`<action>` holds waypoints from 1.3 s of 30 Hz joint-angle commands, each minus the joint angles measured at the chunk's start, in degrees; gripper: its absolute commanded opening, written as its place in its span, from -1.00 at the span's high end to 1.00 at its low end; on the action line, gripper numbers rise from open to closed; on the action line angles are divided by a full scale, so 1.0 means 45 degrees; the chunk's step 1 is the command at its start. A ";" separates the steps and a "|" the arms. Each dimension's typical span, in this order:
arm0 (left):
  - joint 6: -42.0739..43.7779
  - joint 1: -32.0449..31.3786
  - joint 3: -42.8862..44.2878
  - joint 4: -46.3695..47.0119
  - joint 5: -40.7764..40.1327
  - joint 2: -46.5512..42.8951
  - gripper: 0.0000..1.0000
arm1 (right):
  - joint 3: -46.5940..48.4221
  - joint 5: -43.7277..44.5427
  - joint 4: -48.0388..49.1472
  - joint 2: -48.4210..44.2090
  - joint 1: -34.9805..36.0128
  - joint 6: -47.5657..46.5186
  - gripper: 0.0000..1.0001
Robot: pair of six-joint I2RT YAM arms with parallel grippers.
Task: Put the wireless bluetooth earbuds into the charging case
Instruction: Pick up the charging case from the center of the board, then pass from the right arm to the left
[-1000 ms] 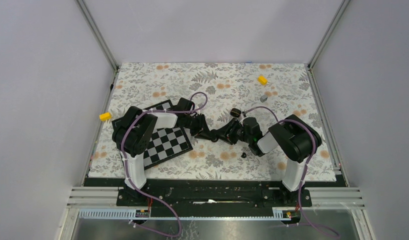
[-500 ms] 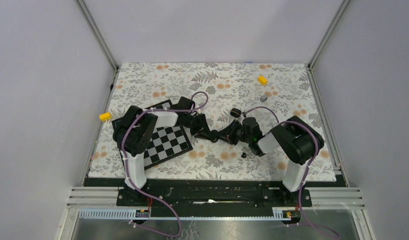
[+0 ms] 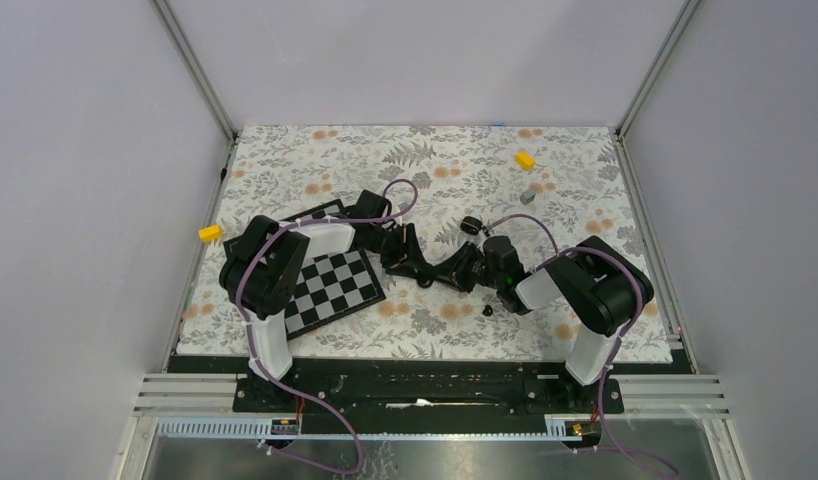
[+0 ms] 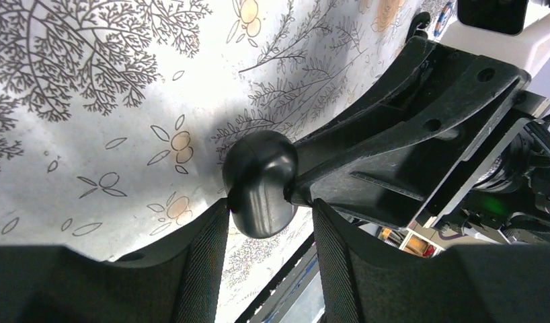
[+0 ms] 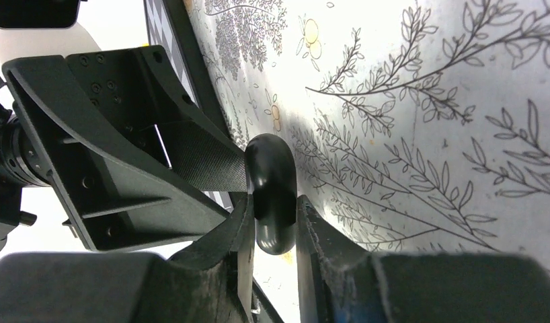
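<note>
Since a second ago the right arm's elbow has swung a little outward toward the near right, while the two grippers stay met at the middle of the table.

At that meeting point is the charging case [image 4: 262, 185], a shut black pebble. The right gripper [image 5: 273, 202] clamps it across its thin sides, both pads pressed against it. The left gripper [image 4: 269, 208] straddles its broader faces with jaws released: one finger [image 4: 205, 256] sits right at the case, and a clear gap shows at the other. In both wrist views the case's long axis runs roughly in line with the fingers, and its rounded end pokes out beyond the right fingertips. It hangs close over the cloth; whether it touches I cannot tell.

The left gripper's fingers crowd the case on two sides, and the right gripper's black frame fills the space behind it. A tiny black earbud [image 3: 488, 310] lies on the cloth just near-side of the right gripper, apart from the case. A small dark round piece [image 3: 471, 224], too small to identify, sits just beyond the grippers. A chessboard [image 3: 335, 285] lies under the left arm. One yellow block [image 3: 211, 233] rests at the cloth's left edge, another [image 3: 525, 159] near the far right, with a small grey block [image 3: 528, 196] close to it.

The floral cloth [image 3: 435, 160], white with grey ferns and orange blossoms, covers the table. Pale walls and aluminium posts [image 3: 195, 70] enclose it.
</note>
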 commanded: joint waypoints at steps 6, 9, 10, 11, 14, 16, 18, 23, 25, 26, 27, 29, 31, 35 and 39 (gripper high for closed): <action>-0.0773 0.0448 -0.0558 0.1900 0.0342 -0.1436 -0.05 | -0.0531 -0.0272 0.0010 -0.1015 0.0086 0.0171 1.00; -0.1354 0.0561 -0.0918 0.2852 0.0823 -0.1611 -0.41 | -0.0703 -0.0230 0.0034 -0.1053 -0.0053 0.0173 1.00; -0.1460 0.0564 -0.0920 0.2952 0.0865 -0.1627 -0.50 | -0.0780 -0.0238 0.0098 -0.1070 -0.0112 0.0171 1.00; -0.1527 0.0582 -0.0927 0.3008 0.0876 -0.1636 -0.56 | -0.0854 -0.0268 0.0216 -0.1082 -0.0208 0.0198 1.00; -0.1685 0.0609 -0.1093 0.3179 0.0927 -0.1637 -0.60 | -0.1126 -0.0445 0.0555 -0.1262 -0.0459 0.0282 1.00; -0.2347 0.0771 -0.1614 0.4207 0.1537 -0.1556 -0.62 | -0.1306 -0.0573 0.0614 -0.1428 -0.0642 0.0261 1.00; -0.3636 0.0934 -0.2451 0.6253 0.2181 -0.1430 -0.61 | -0.1391 -0.0710 0.0615 -0.1625 -0.0809 0.0194 1.00; -0.4862 0.0956 -0.3456 0.8301 0.2178 -0.1293 -0.54 | -0.1537 -0.0827 0.0635 -0.2102 -0.0941 0.0208 1.00; -0.4584 0.0955 -0.3476 0.8003 0.2047 -0.1357 -0.51 | -0.1575 -0.0826 0.0635 -0.2292 -0.0963 0.0308 1.00; -0.4542 0.0955 -0.3491 0.7944 0.2029 -0.1373 -0.50 | -0.1602 -0.0820 0.0676 -0.2387 -0.0975 0.0349 1.00; -0.4536 0.0955 -0.3509 0.7961 0.2029 -0.1382 -0.49 | -0.1628 -0.0824 0.0709 -0.2475 -0.0979 0.0388 1.00; -0.4569 0.0955 -0.3551 0.8106 0.2060 -0.1365 -0.49 | -0.1661 -0.0859 0.0772 -0.2667 -0.1014 0.0474 1.00; -0.4744 0.0938 -0.3554 0.8435 0.2212 -0.1238 -0.49 | -0.1676 -0.0879 0.0843 -0.2909 -0.1019 0.0565 1.00; -0.6027 0.0936 -0.4017 1.0566 0.2745 -0.1091 -0.46 | -0.1594 -0.0921 0.0849 -0.3301 -0.1056 0.0730 1.00; -0.7314 0.0919 -0.4523 1.2744 0.2974 -0.1100 -0.42 | -0.1514 -0.0954 0.0803 -0.3671 -0.1087 0.0833 1.00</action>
